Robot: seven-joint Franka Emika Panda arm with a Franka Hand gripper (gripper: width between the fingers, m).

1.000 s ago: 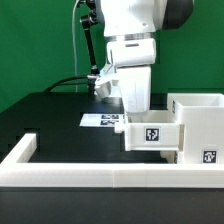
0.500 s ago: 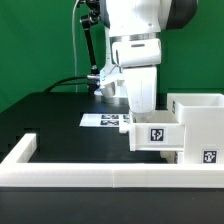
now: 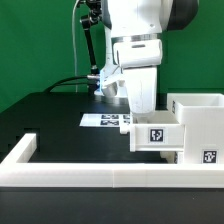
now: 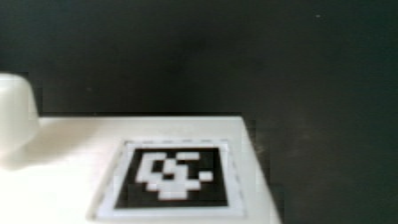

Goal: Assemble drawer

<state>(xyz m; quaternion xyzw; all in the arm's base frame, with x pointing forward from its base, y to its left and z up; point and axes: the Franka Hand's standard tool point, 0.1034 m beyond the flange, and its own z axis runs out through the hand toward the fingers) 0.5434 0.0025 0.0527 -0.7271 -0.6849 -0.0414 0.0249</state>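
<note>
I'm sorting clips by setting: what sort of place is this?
Likely a robotics lab bench: a green backdrop, a black table edged by a white border rail, and tagged drawer parts.

A green backdrop [image 3: 35, 50] is standing behind the black tabletop [image 3: 50, 115], lit evenly, with a black cable [image 3: 70, 85] trailing along the tabletop's far edge

No readable words, brand names or numbers are seen. Only black-and-white square tags are shown: 1 on the tray [image 3: 157, 136] front, 1 on the shell [image 3: 203, 128] at its lower front, several on the marker board [image 3: 104, 120], and 1 blurred tag [image 4: 171, 176] in the wrist view.
</note>
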